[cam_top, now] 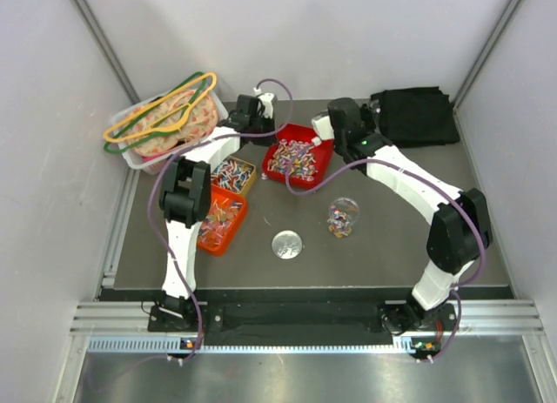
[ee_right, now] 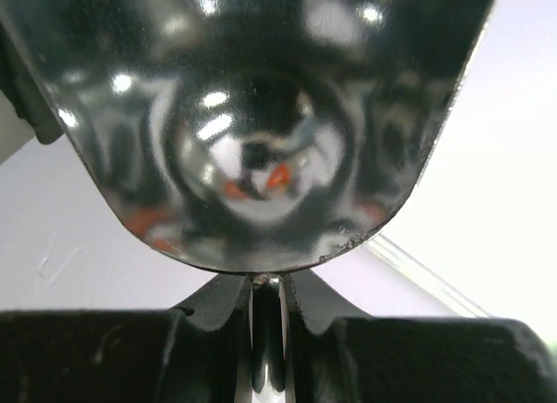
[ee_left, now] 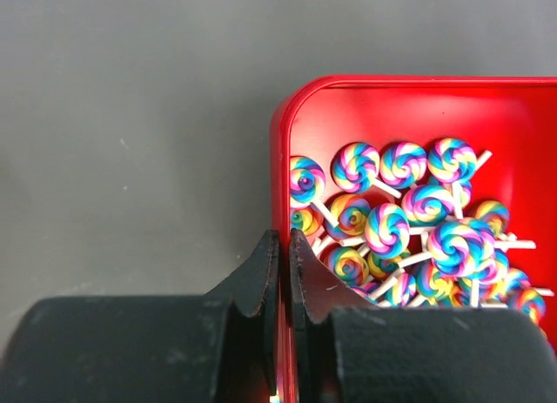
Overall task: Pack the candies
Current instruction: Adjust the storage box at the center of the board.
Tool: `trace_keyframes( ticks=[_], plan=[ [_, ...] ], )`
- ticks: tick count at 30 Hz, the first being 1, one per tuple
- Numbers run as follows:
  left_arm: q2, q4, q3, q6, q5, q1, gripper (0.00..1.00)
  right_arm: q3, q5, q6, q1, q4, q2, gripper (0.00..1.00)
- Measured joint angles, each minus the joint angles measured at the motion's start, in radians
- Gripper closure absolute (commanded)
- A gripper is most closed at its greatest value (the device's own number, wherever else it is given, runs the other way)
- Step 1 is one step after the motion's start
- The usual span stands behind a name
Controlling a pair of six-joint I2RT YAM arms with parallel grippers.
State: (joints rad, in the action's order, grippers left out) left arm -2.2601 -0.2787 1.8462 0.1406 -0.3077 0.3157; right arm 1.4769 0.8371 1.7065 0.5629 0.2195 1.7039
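The candies (ee_left: pixel 387 229) are small rainbow swirl lollipops on white sticks, heaped in a red tray (ee_left: pixel 418 111). In the top view this red tray (cam_top: pixel 326 162) sits at the back middle of the table with the candies (cam_top: pixel 294 157) inside. My left gripper (ee_left: pixel 284 238) is shut on the tray's left wall, one finger inside and one outside. My right gripper (ee_right: pixel 266 281) is shut on the thin handle of a shiny metal scoop (ee_right: pixel 252 133), whose bowl fills its view. The right gripper (cam_top: pixel 327 133) hovers at the tray's far right corner.
A clear jar (cam_top: pixel 342 218) holding some candies stands in the middle, its round lid (cam_top: pixel 287 245) lying to its left. An orange tray (cam_top: pixel 222 222) and a yellow tray (cam_top: pixel 233 174) of other sweets lie on the left. A bin with hangers (cam_top: pixel 164 120) and black cloth (cam_top: pixel 416 116) sit at the back.
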Motion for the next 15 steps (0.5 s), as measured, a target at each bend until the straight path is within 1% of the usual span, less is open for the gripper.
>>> trace_keyframes(
  ticks=[7, 15],
  plan=[
    [0.015, -0.047, 0.003, -0.078, 0.114, 0.045, 1.0, -0.075, 0.019, 0.125, 0.037, -0.112, 0.057, 1.0],
    [0.027, -0.081, 0.003, -0.114, 0.18, 0.064, 1.0, -0.079, 0.027, 0.241, 0.05, -0.206, 0.211, 1.0]
  ],
)
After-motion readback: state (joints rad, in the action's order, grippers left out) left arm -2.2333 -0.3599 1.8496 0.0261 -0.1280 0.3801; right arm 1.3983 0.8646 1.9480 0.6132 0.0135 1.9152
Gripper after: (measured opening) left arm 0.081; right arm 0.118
